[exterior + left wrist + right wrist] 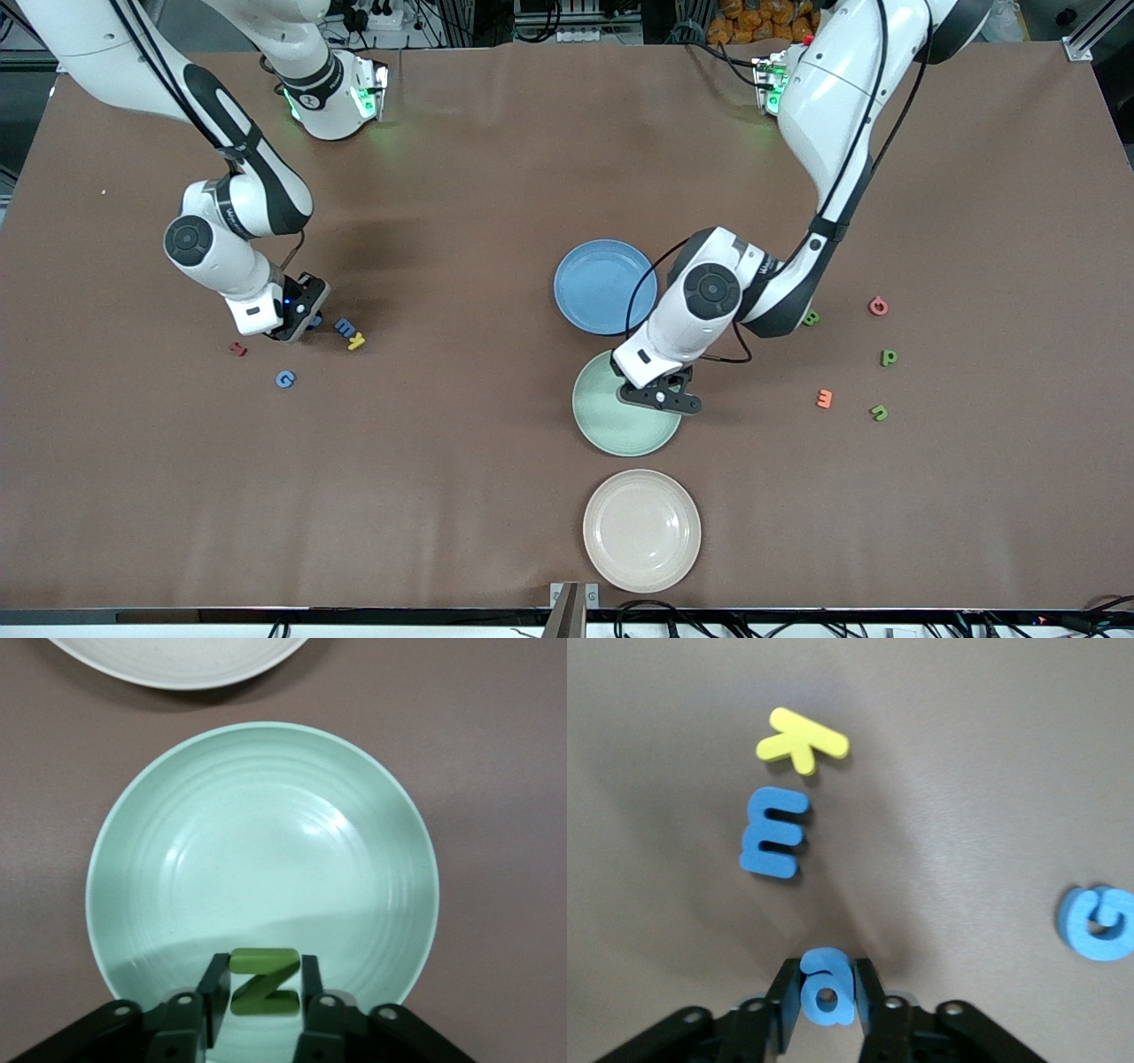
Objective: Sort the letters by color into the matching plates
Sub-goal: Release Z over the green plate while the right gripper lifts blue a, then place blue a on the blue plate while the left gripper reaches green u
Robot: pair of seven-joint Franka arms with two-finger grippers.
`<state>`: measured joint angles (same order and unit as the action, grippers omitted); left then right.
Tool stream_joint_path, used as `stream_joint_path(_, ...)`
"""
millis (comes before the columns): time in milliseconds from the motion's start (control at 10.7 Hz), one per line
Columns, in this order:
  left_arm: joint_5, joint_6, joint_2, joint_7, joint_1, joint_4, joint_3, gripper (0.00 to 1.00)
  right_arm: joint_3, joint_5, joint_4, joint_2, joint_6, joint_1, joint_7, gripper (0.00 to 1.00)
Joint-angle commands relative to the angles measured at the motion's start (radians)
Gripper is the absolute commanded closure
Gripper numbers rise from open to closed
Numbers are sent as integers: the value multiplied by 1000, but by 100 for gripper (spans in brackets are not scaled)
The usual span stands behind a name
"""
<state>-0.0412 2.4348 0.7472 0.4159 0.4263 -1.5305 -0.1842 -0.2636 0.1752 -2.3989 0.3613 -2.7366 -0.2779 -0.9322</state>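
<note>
My left gripper (260, 985) is shut on a green letter Z (264, 962) and hangs over the edge of the pale green plate (177, 859), which shows bare. In the front view this gripper (661, 398) is over that plate (611, 430), which lies nearer the camera than the blue plate (595, 285). My right gripper (827, 992) is shut on a blue letter a (827, 979), low over the table at the right arm's end (306, 323). Beside it lie a blue m (775, 833), a yellow letter (803, 740) and a blue G (1099, 921).
A cream plate (641, 530) sits nearest the camera. A small red letter (237, 349) lies by the right gripper. At the left arm's end are three green letters (889, 357), a pink-red one (877, 307) and an orange one (824, 399).
</note>
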Motion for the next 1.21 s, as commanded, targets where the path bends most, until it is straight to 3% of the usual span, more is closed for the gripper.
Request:
stream_joint_path(0,-55,-13,-9,35,14,29,43,0,-6,4,18,-16,-2,-23,64,79)
stream_joint_path(466,-121,-271,-140,-56,-78,12,77,0,-8,-23,23,-28,14,-30,105,80)
stream_joint_path(559,-121,-299,-155,-107,-105,-14,78,0,-9,-83,33,-41,40,-23,111,81)
stream_joint_path(745,-159,-299,-192,-252,-215,-62,75,0,-9,-309,61,-91,159,60,200,81)
stream_joint_path(932,-154,-298,-198,-307,-315,-69,68,0,-9,-371,75,-104,166,155,437,81)
stream_joint_path(1118,-143,-293,-186,-175,-380,-71,69,0,-8,-372,124,-97,167,302,814,81)
